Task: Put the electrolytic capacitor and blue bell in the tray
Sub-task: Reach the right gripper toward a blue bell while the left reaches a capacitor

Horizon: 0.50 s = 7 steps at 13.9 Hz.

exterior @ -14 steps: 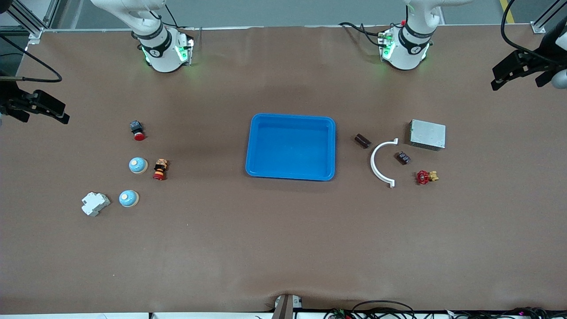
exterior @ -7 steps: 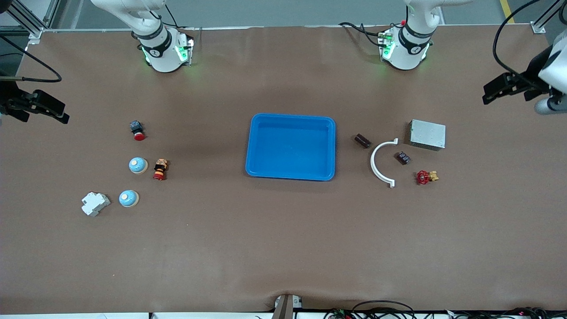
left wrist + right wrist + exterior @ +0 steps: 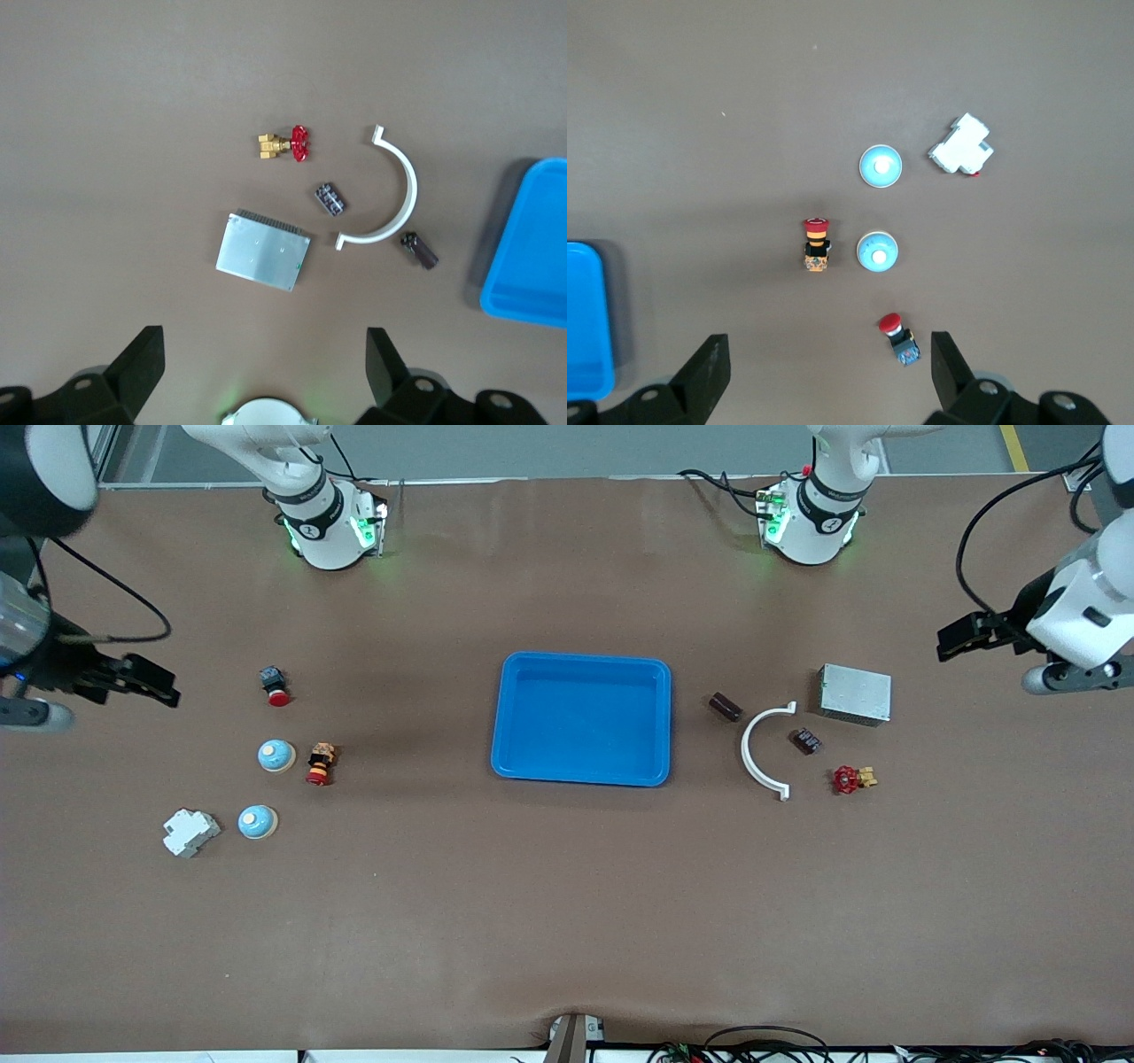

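The blue tray (image 3: 580, 722) lies empty at the table's middle. Toward the left arm's end lie two dark capacitors: a brown cylinder (image 3: 725, 707) (image 3: 419, 250) beside the tray and a marked one (image 3: 806, 741) (image 3: 330, 198) inside a white arc. Toward the right arm's end stand two blue bells, one (image 3: 275, 755) (image 3: 878, 251) farther from the front camera and one (image 3: 258, 822) (image 3: 880, 166) nearer. My left gripper (image 3: 955, 638) (image 3: 265, 345) hangs open and empty over the table near the grey box. My right gripper (image 3: 158, 687) (image 3: 830, 350) hangs open and empty over its end.
A grey metal box (image 3: 855, 693), a white curved piece (image 3: 764, 751) and a red-handled brass valve (image 3: 850, 779) lie by the capacitors. Two red push buttons (image 3: 275, 685) (image 3: 320, 763) and a white breaker (image 3: 190, 832) lie by the bells.
Both grippers have moved in from the table's ends toward the objects, and more of each arm shows. Nothing on the table has moved.
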Each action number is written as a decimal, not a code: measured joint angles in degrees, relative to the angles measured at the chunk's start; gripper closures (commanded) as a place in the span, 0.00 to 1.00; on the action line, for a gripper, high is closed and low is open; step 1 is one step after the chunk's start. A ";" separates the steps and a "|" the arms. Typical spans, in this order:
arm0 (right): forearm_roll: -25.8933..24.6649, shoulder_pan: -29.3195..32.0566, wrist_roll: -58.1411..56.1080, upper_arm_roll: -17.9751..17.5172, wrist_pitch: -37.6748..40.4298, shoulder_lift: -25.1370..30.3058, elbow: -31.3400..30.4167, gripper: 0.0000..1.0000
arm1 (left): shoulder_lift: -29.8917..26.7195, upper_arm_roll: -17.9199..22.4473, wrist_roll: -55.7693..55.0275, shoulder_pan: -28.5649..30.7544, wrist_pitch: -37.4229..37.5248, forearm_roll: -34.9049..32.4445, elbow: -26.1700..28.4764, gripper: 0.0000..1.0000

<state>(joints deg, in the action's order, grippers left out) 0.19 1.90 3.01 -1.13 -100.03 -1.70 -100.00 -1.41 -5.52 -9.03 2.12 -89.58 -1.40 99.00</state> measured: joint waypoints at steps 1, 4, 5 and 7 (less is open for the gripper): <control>0.00 0.05 0.00 0.04 -2.94 -0.10 -2.93 0.00 | -0.47 -0.14 -2.04 -0.02 -2.14 0.01 2.42 0.00; -0.03 0.30 0.00 0.12 -11.67 -0.19 -10.90 0.00 | -2.27 -0.96 -7.42 -0.09 -9.70 0.02 10.17 0.00; -0.03 0.33 0.00 0.12 -14.71 -0.19 -13.67 0.00 | -2.76 -1.11 -9.02 -0.09 -12.76 0.02 12.80 0.00; -0.03 0.34 -0.01 0.12 -20.97 -0.17 -19.27 0.00 | -3.21 -1.18 -11.54 -0.09 -19.41 0.02 18.37 0.00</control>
<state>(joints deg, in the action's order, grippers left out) 0.16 2.24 3.01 -1.02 -121.00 -1.87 -119.27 -4.62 -6.70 -20.57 2.03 -109.00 -1.37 117.37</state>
